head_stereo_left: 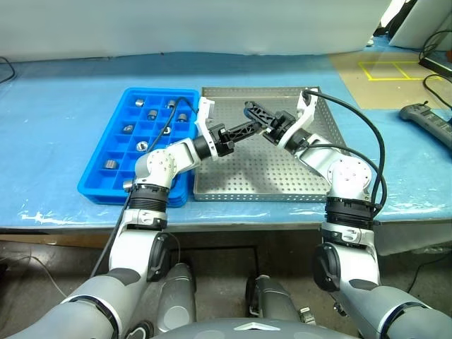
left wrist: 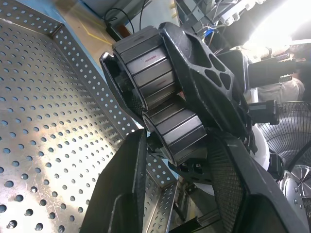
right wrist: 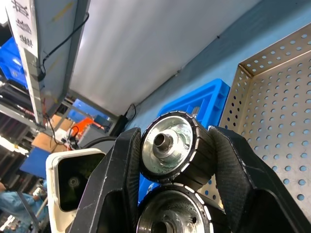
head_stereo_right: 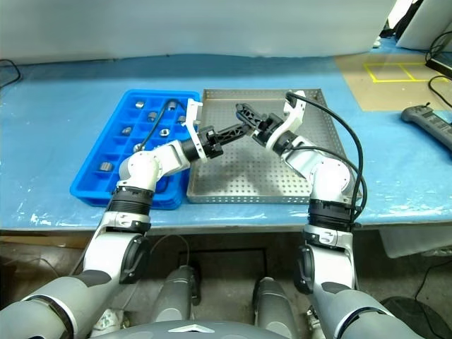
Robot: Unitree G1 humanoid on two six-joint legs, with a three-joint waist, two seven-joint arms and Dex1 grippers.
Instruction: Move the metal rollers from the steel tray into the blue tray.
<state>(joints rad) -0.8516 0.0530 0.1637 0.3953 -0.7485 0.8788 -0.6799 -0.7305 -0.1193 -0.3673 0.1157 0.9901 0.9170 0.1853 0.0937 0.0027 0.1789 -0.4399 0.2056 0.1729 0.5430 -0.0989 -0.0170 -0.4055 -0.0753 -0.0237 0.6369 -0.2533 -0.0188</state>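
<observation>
Above the steel tray (head_stereo_left: 268, 180), the left end effector (head_stereo_left: 256, 113) and the right end effector (head_stereo_left: 274, 128) are brought together. A pair of metal rollers (right wrist: 170, 145), stacked one against the other, is clamped between the right end effector's fingers (right wrist: 119, 184). In the left wrist view, the left end effector's fingers (left wrist: 121, 194) are closed against the same pair from the other side. Other rollers (head_stereo_left: 138, 102) are seated in separate compartments of the blue tray (head_stereo_left: 106, 192), set just beside the steel tray on the blue-covered counter (head_stereo_left: 56, 106).
</observation>
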